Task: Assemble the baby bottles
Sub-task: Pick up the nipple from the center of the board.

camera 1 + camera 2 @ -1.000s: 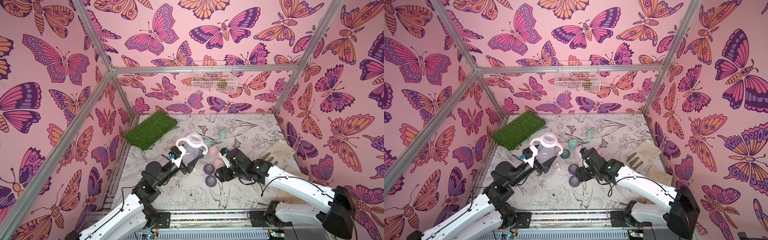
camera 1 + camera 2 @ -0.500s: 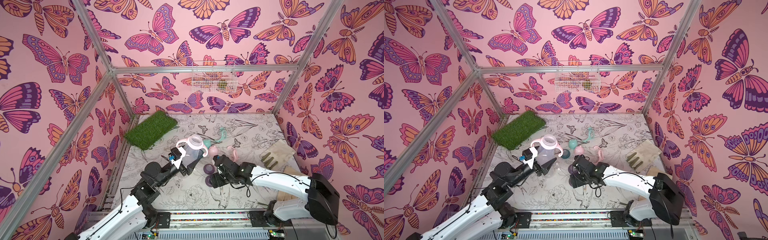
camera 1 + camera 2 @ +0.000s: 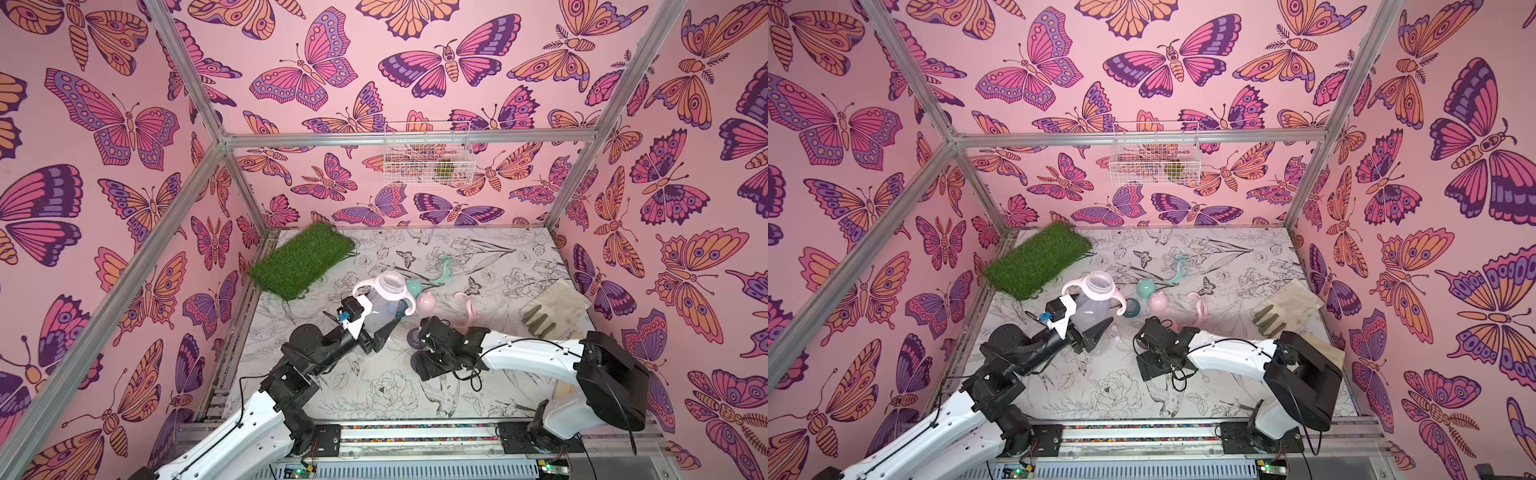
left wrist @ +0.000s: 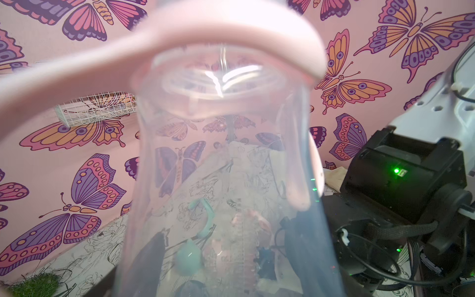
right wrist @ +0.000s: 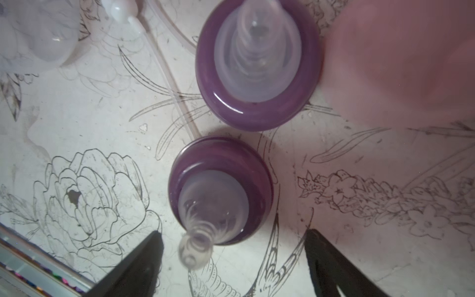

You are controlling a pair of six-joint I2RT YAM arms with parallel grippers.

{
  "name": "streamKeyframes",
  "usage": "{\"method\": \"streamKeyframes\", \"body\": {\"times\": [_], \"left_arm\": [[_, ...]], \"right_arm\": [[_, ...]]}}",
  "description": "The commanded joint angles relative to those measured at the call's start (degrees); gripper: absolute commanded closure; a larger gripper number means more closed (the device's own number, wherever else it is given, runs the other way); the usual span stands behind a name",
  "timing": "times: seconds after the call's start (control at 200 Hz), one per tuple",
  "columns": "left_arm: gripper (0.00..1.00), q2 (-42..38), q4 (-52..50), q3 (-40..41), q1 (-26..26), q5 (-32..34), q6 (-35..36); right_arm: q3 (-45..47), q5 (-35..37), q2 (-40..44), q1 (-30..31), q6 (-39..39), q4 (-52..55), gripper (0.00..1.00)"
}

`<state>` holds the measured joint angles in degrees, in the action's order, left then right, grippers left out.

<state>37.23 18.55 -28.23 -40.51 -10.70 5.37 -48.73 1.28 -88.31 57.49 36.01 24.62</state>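
Note:
My left gripper is shut on a clear baby bottle, held tilted above the table. A pink two-handled ring sits on the bottle's neck. My right gripper hangs open just over two purple nipple collars, one between the jaws and one farther off. Both collars stand on the table with clear nipples up. Loose behind them are a teal cap, a pink cap, a teal handle ring and a pink handle ring.
A green grass mat lies at the back left. A beige cloth with a glove lies at the right wall. A wire basket hangs on the back wall. A thin clear tube lies by the collars.
My right gripper has swung left and nearer the front, coming down over the purple collars, and its jaws have widened a little. The left gripper has kept the bottle nearly still.

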Motion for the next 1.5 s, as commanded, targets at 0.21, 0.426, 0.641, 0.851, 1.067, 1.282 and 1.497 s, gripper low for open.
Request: {"method": "streamKeyframes", "body": {"times": [0.21,0.426,0.641,0.851,1.067,1.282,1.497], "left_arm": [[1.0,-0.67,0.24,-0.25,0.26,0.06,0.87],[1.0,-0.67,-0.09,-0.42,0.22,-0.02,0.97],[1.0,-0.58,-0.13,-0.42,0.25,-0.11,1.05],[1.0,-0.76,-0.35,-0.51,0.19,-0.2,1.05],[1.0,-0.68,-0.45,-0.6,0.23,-0.29,1.08],[1.0,-0.67,-0.44,-0.6,0.21,-0.37,1.22],[1.0,-0.75,-0.76,-0.6,0.18,-0.46,1.31]], "right_arm": [[-3.55,0.26,-4.42,0.34,-1.29,-0.78,0.1],[-4.87,0.87,-6.52,0.69,-1.57,0.15,0.09],[-6.75,2.63,-8.48,1.63,-1.99,2.1,0.09],[-9.07,5.27,-10.71,2.7,-1.91,5.98,0.11],[-9.63,6.56,-11.73,2.84,-1.25,7.25,0.12],[-10.37,5.69,-12.78,3.02,-1.36,6.32,0.13],[-11.36,5.59,-13.8,3.39,-1.47,6.8,0.16]]}}
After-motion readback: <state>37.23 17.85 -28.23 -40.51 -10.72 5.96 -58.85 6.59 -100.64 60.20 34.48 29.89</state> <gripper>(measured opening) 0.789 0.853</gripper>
